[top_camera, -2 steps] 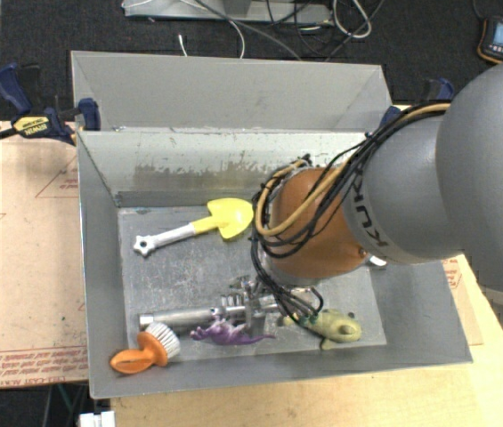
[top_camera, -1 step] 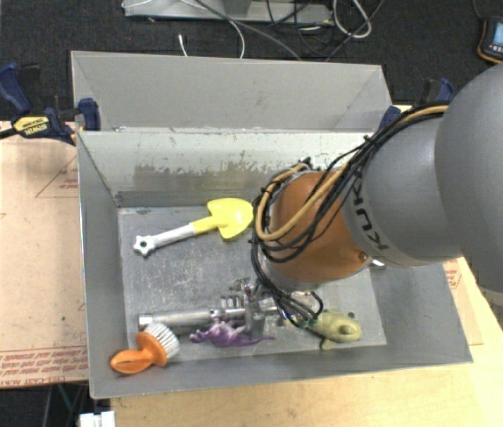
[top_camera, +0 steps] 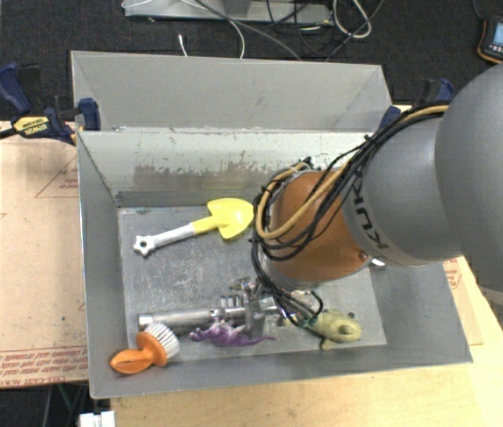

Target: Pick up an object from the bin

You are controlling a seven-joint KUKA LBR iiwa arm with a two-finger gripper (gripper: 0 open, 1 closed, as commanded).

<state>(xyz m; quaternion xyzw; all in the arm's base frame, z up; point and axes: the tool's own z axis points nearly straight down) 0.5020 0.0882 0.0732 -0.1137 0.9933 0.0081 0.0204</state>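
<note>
Bin: grey sheet-metal bin (top_camera: pixel 100 265) with sloped walls and a scratched floor. Clock directions are read from the middle of that floor, with 12 at the far wall.
Arm: large grey robot arm (top_camera: pixel 447 185) coming in from 3 o'clock. It carries a rounded orange wrist cover (top_camera: pixel 309 229) with black and yellow cables (top_camera: pixel 358 163) looped over it.
Gripper: metal two-finger gripper (top_camera: pixel 249 310), low over the floor at about 6 o'clock, just below the orange cover.
Grip: cannot tell whether it is spread or closed, as the metal parts and wires there run together.
Nearest thing: ragged purple soft-plastic piece (top_camera: pixel 224 334) between 6 and 7 o'clock, lying flat just beside the gripper's tip. Whether they touch cannot be told.
Next nearest: slim silver metal rod (top_camera: pixel 180 318) at 8 o'clock, lying level, its right end meeting the gripper's metal. Cannot tell whether it is gripped.
Olive piece: pale olive-green lumpy plastic piece (top_camera: pixel 337 328) at 4 o'clock, near the front wall, with dark wires over its left end.
Brush: small brush with orange handle and white bristles (top_camera: pixel 144 350), far out at 8 o'clock in the front-left corner, just beside the rod's left end.
Scoop: yellow plastic scoop with a white handle (top_camera: pixel 199 224) between 10 and 11 o'clock, well apart from the gripper, its handle pointing toward the left wall.
</note>
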